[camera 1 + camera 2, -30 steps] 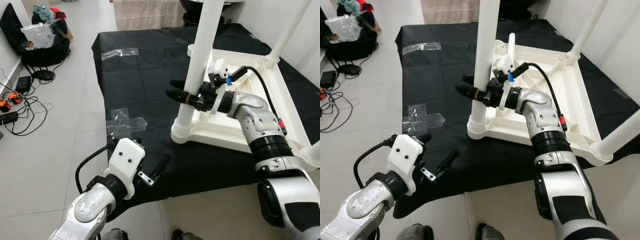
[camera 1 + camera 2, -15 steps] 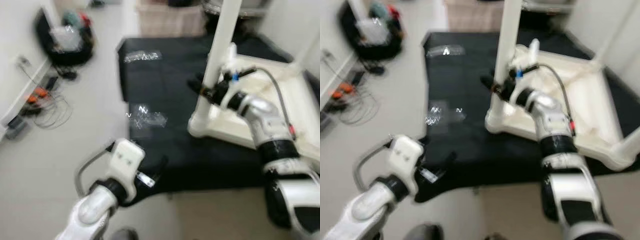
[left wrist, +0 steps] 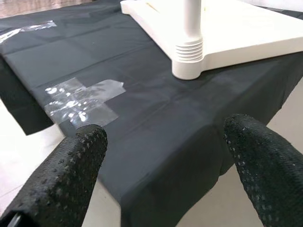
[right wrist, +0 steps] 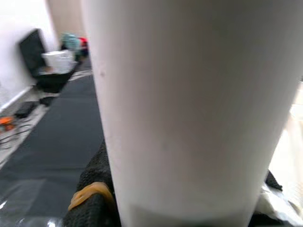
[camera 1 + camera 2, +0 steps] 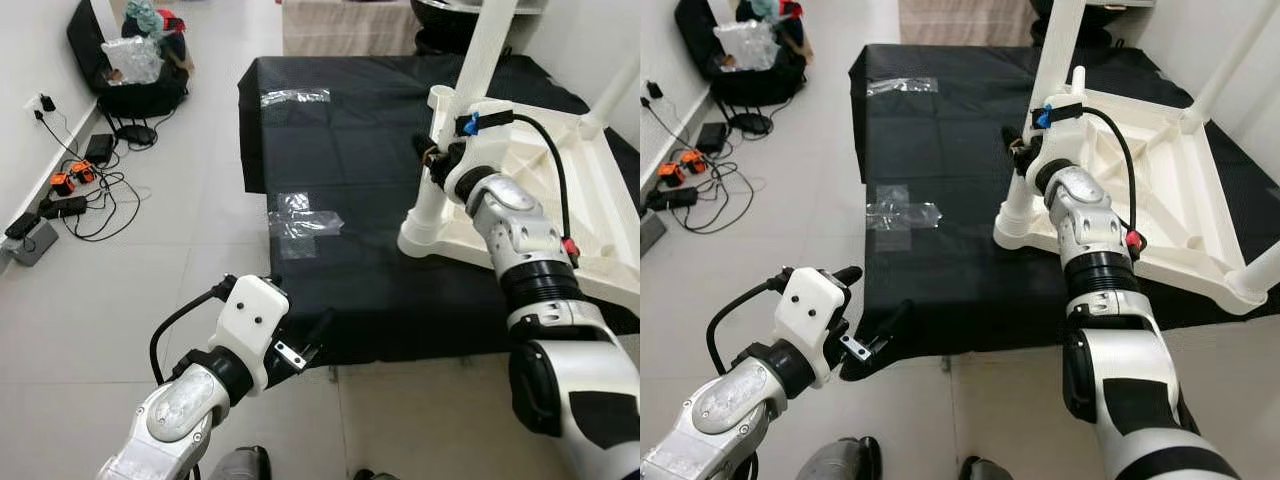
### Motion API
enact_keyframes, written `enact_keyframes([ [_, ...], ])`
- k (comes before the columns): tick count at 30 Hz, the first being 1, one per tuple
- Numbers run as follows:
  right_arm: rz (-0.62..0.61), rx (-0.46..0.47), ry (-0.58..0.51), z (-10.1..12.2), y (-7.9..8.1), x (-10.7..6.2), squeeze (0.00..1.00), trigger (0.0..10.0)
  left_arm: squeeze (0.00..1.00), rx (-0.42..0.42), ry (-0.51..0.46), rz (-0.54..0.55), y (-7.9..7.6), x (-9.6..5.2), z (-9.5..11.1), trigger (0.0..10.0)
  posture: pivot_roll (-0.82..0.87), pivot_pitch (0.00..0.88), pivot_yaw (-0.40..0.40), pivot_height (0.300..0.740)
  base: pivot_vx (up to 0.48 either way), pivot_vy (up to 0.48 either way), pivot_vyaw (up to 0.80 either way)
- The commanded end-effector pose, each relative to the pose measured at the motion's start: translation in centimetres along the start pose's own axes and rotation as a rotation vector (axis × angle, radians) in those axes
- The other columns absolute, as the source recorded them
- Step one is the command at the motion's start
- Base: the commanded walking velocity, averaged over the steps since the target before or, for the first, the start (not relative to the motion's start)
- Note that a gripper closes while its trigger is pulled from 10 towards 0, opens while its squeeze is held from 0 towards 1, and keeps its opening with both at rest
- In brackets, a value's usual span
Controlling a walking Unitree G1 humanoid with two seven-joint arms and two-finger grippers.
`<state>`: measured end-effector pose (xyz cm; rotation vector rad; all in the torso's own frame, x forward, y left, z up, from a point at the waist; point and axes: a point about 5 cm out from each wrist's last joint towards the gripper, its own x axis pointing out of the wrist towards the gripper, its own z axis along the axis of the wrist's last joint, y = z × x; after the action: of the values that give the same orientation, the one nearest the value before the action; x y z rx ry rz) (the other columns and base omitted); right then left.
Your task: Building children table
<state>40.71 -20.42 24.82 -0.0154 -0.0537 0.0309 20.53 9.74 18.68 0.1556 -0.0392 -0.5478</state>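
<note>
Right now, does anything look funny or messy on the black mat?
The white table lies upside down on the black mat, legs pointing up; the right gripper is at one leg. Crinkly clear tape patches are stuck on the mat.

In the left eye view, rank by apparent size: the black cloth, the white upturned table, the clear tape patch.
1. black cloth
2. white upturned table, partly cut off at the frame edge
3. clear tape patch

No text, label, brand or number is readable anywhere.

Pale tiled floor [image 5: 120, 290], black cloth [image 5: 350, 160] spread over a raised table top, upturned white table [image 5: 540, 200] and clear tape [image 5: 305, 222] on the cloth
</note>
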Motion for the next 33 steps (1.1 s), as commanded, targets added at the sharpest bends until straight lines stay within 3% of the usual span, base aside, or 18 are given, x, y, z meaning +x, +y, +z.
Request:
enact_keyframes([
  [1, -0.060, 0.009, 0.103, -2.4, -0.7, -0.3, 0.00, 10.0, 0.00, -0.002, 0.013, -0.008, 0.0, -0.1, -0.2, 10.0, 0.07, 0.235, -0.048, 0.740, 0.000, 0.000, 0.00],
  [7, -0.151, 0.046, 0.097, -2.5, -0.8, -0.3, 0.00, 10.0, 0.00, -0.001, 0.014, -0.013, -0.1, -0.2, -0.3, 10.0, 0.07, 0.231, -0.042, 0.740, 0.000, 0.000, 0.00],
  [10, -0.300, 0.078, 0.057, -2.1, -1.7, -0.5, 0.00, 10.0, 0.00, -0.001, 0.017, -0.017, -0.2, -0.3, -0.3, 10.0, 0.07, 0.218, -0.037, 0.740, 0.000, 0.000, 0.00],
  [20, -0.514, 0.136, 0.010, -2.1, -2.8, -1.2, 0.00, 10.0, 0.00, -0.002, 0.020, -0.025, -0.4, -0.5, -0.4, 10.0, 0.08, 0.208, -0.032, 0.740, 0.000, 0.000, 0.00],
  [25, -0.541, 0.124, -0.021, -1.7, -2.4, -1.3, 0.00, 10.0, 0.00, 0.000, 0.022, -0.027, -0.4, -0.6, -0.5, 10.0, 0.08, 0.209, -0.030, 0.740, 0.000, 0.000, 0.00],
  [33, -0.550, 0.023, -0.015, -1.7, -0.2, -1.5, 0.00, 10.0, 0.00, 0.003, 0.019, -0.020, -0.2, -0.4, -0.4, 10.0, 0.08, 0.217, -0.033, 0.740, 0.000, 0.000, 0.00],
])
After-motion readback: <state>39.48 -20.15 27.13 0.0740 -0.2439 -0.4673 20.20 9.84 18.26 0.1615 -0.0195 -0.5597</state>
